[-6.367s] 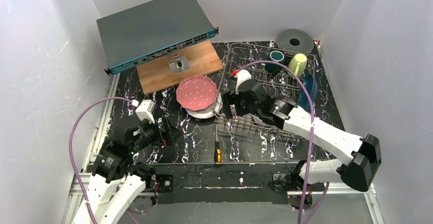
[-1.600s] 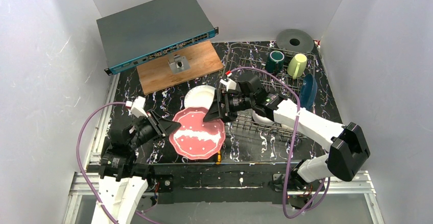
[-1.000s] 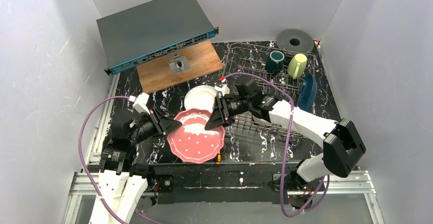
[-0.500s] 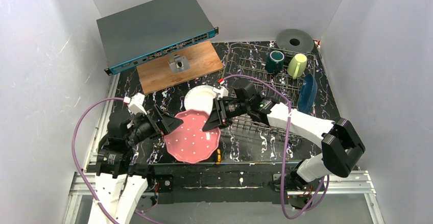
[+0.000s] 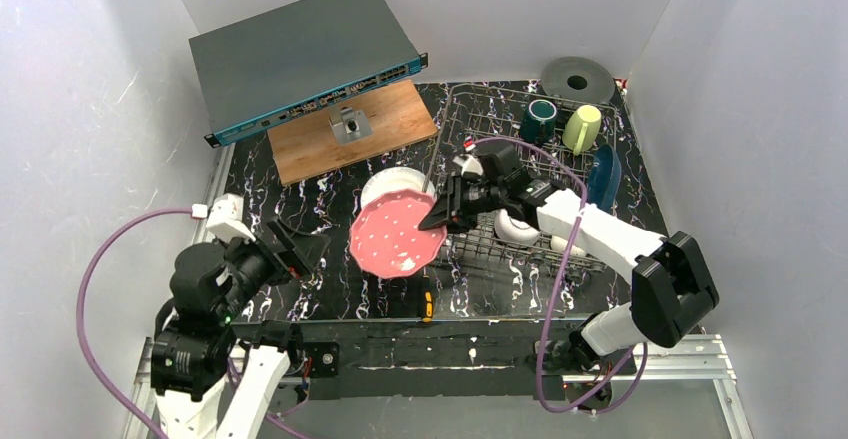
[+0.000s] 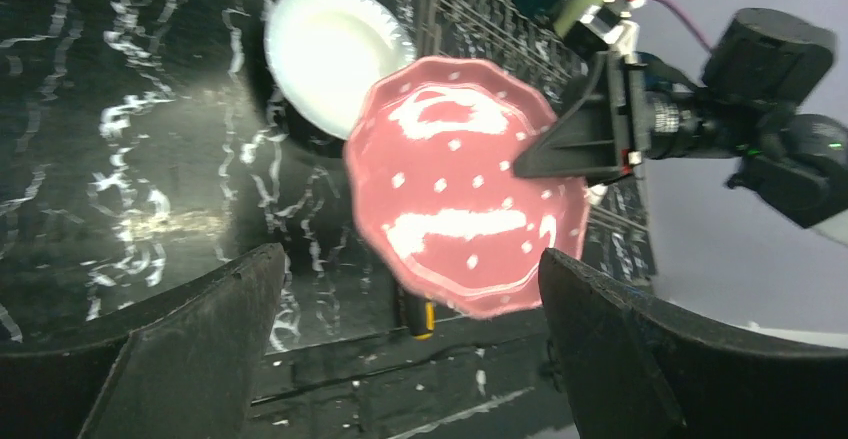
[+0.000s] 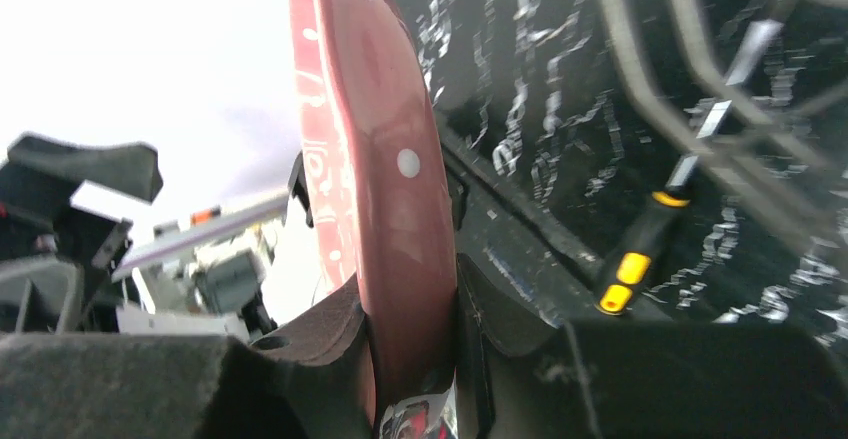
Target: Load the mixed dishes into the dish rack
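Right tool [image 5: 433,223] is clenched on the rim of the pink white-dotted plate [image 5: 398,237], one finger on each face of the scalloped edge; the right wrist view shows the plate edge-on, pinched deep between the pads. The plate hangs tilted above the desk [image 5: 330,199], clear of it, just left of the dish rack [image 5: 500,124] and partly overlapping the white plate [image 5: 384,183] lying flat behind it. Left tool [image 5: 300,256] is released, fingers spread wide, nothing between them, well apart from the plate. The screwdriver [image 5: 426,299] lies on the desk below. Two mugs, dark teal mug [image 5: 541,114] and pale yellow-green mug [image 5: 583,127], sit at the rack's far end. Judgement: the plate looks stiff, glossy and likely slick, probably breakable, moderate weight for a one-sided rim pinch. It may swing or slip if tipped fast. Best hold is where it is, deep on the rim, keeping the plate near upright so it drops between tines.
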Robot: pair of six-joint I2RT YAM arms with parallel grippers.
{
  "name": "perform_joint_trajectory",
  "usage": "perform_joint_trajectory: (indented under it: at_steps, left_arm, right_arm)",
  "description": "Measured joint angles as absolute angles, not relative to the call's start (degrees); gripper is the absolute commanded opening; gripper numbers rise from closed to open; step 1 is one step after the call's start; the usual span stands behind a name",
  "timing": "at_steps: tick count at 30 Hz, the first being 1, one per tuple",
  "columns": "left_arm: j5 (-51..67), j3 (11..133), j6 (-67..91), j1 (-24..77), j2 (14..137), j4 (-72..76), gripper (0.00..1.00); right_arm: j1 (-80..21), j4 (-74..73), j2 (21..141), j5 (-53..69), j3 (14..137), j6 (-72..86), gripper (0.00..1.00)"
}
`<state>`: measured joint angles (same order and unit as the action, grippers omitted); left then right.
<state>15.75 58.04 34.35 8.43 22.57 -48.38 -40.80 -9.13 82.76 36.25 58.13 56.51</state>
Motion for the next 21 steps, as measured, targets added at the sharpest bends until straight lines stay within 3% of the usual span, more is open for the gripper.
perform_joint_trajectory:
  at_steps: [10,21]
  left_arm:
    - [7.3,55.1,27.9,8.4,15.6,-52.2,0.98]
    - [8.6,43.9,27.2,8.8,10.6,-46.8,0.98]
  right_arm:
    - [-27.8,-30.1,72.3,21.1,63.3,50.9,0.01]
    - [-18.5,-54.5,72.9,-16.8,82.6,37.1,0.01]
